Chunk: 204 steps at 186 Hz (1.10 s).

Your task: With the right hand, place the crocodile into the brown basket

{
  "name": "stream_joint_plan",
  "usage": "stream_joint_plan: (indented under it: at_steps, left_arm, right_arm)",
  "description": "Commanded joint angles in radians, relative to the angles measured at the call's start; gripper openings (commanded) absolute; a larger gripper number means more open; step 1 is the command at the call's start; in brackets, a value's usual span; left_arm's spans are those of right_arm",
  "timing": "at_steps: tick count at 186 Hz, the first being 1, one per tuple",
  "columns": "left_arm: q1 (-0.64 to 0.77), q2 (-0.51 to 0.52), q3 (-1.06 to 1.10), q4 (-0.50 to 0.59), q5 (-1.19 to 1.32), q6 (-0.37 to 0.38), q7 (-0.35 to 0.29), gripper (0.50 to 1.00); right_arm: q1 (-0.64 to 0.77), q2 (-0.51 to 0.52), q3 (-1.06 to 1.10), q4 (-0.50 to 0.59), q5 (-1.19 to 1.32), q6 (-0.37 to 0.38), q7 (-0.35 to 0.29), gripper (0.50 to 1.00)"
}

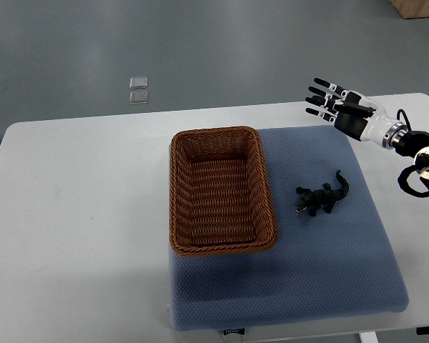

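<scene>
The crocodile (322,197) lies on the blue mat (322,279) in the right-centre of the frame, just to the right of the brown basket (222,133) and not touching it. Its long axis runs diagonally: the head points to the lower left, toward the basket's right wall, and the tail curves off to the upper right.

The basket is rectangular, with its long side running from the top of the frame to the bottom. It sits on the left part of the mat, its left rim at about the mat's left edge. A bare strip of mat separates the toy from the basket, and more open mat lies below and to the right of the toy.

The right hand (349,113) hovers in the upper right, above the mat's far right corner and well apart from the crocodile. Its fingers (322,91) are spread, pointing left, and hold nothing. The white bench (79,214) extends bare to the left.
</scene>
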Motion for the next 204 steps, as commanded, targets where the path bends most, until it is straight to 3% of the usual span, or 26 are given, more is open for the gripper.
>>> stream_joint_plan:
  at_steps: [1, 105, 204]
  left_arm:
    - [0.001, 0.000, 0.001, 0.006, 0.000, 0.005, 0.000, 1.000]
    - [-0.016, 0.000, 0.003, 0.006, 0.000, 0.005, 0.000, 1.000]
    - [-0.016, 0.000, 0.004, 0.006, 0.000, 0.005, 0.000, 1.000]
  right_arm:
    - [0.000, 0.001, -0.001, 0.000, 0.000, 0.001, 0.000, 0.930]
    - [0.017, -0.026, -0.021, 0.001, -0.029, 0.004, -0.005, 0.930]
    - [0.078, -0.057, -0.022, 0.004, -0.341, 0.047, 0.018, 0.930]
